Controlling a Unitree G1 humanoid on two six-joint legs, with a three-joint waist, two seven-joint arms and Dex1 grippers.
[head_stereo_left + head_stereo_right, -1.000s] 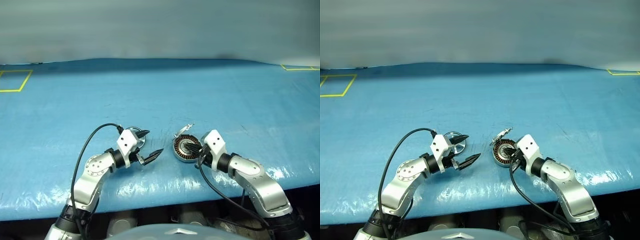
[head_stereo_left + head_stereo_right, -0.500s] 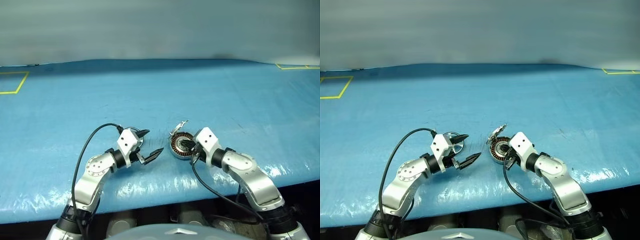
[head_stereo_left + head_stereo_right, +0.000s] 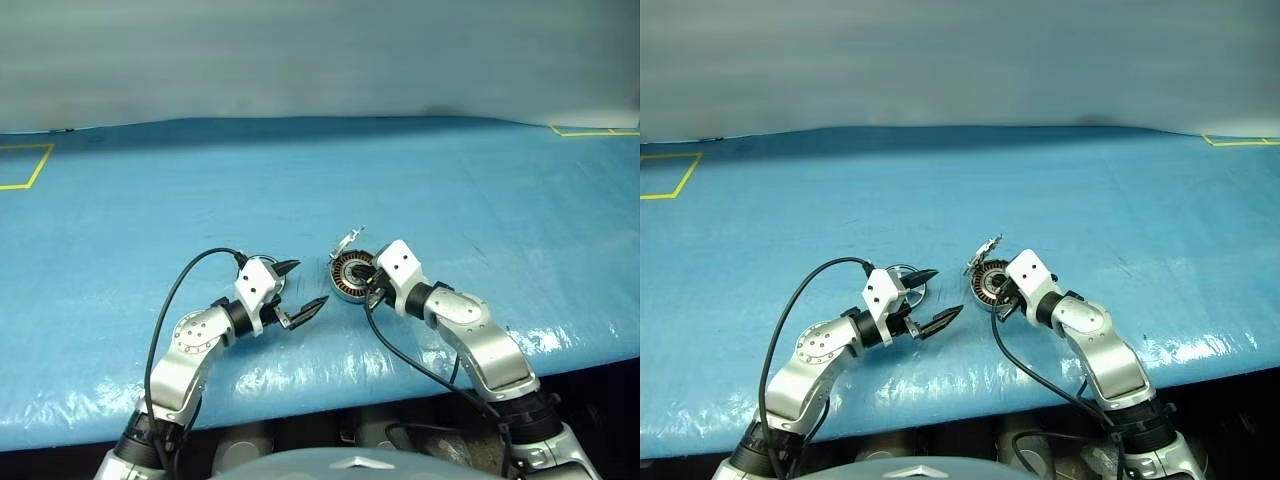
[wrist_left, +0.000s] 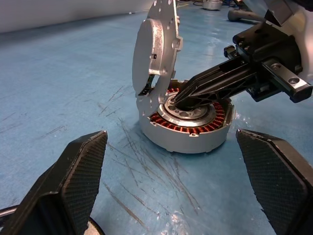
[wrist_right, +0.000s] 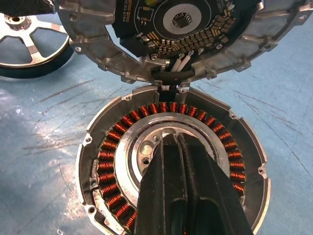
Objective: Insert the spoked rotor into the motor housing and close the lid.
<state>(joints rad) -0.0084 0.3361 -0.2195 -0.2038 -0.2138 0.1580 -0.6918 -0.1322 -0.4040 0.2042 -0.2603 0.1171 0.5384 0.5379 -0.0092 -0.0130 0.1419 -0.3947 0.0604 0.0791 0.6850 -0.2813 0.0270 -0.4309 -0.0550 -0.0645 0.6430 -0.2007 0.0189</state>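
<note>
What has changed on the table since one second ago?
The right gripper, jaws shut with tips in the motor housing, pushed it left, toward the left gripper. That gripper stayed open and still; the lid stayed up, the spoked rotor unmoved.

no text or labels legible anywhere

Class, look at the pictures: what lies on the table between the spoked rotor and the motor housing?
Only bare blue table cover, scratched, lies between the spoked rotor and the motor housing, as the right wrist view shows.
</note>
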